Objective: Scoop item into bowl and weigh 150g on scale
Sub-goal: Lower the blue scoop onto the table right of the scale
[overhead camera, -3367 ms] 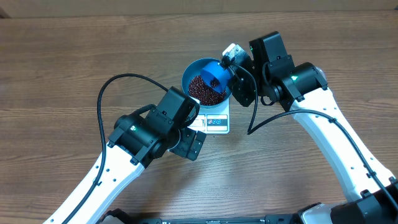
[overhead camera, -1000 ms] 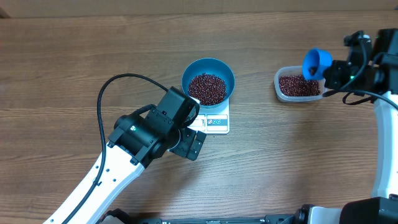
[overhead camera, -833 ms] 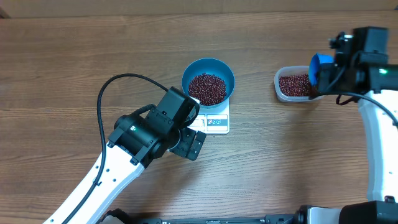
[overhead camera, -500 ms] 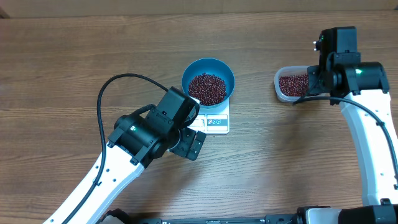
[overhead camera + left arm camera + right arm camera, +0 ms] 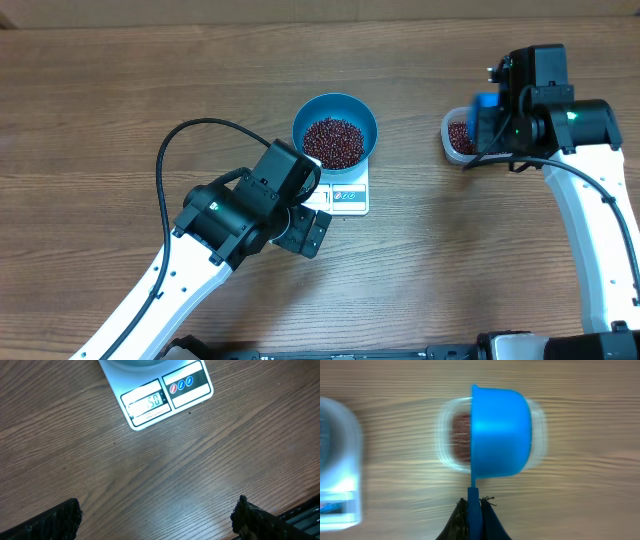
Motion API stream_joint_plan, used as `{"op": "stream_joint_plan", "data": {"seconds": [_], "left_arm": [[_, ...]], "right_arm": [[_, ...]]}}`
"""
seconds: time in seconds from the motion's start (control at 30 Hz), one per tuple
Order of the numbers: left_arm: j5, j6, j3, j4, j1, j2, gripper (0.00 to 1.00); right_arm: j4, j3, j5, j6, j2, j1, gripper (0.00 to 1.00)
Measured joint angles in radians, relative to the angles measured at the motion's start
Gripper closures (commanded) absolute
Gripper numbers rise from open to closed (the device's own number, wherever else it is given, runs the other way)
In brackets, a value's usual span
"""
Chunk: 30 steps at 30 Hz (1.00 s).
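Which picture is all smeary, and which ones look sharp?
Right wrist view: smeared sideways, the tub and table streaky behind the scoop. Left wrist view: sharp, the scale panel crisp. Overhead view: sharp, beans in the bowl clear.

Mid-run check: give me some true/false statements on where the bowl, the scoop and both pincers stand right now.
1. The bowl sits on the scale with beans in it. True.
2. The left pincer is shut on the bowl. False: it is open and holds nothing, hanging over the table beside the scale.
3. The right pincer is shut on the handle of the scoop. True.
4. The scoop hangs above the bowl. False: it is over the clear tub, well to the side of the bowl.
5. The clear tub is empty. False: beans show in it next to the scoop.
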Motion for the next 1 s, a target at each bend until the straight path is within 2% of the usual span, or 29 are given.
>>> {"op": "stream_joint_plan", "data": {"seconds": [0.1, 0.33, 0.5, 0.63, 0.8, 1.0], "left_arm": [[0.0, 0.0, 0.0, 0.0, 0.0, 0.0, 0.0], [0.0, 0.0, 0.0, 0.0, 0.0, 0.0, 0.01], [0.0, 0.0, 0.0, -0.001, 0.0, 0.0, 0.01], [0.0, 0.0, 0.0, 0.0, 0.0, 0.0, 0.0], [0.0, 0.0, 0.0, 0.0, 0.0, 0.0, 0.0], [0.0, 0.0, 0.0, 0.0, 0.0, 0.0, 0.01]], "right_arm": [[-0.026, -0.001, -0.222, 0.002, -0.06, 0.001, 0.96], [-0.161, -0.028, -0.455, -0.047, -0.2, -0.024, 0.96], [-0.149, -0.298, -0.629, -0.101, -0.177, -0.116, 0.96], [-0.15, -0.434, -0.718, -0.133, -0.17, -0.183, 0.96], [-0.064, -0.521, -0.812, -0.177, -0.169, -0.207, 0.96], [0.105, -0.59, -0.834, -0.122, -0.139, -0.209, 0.96]]}}
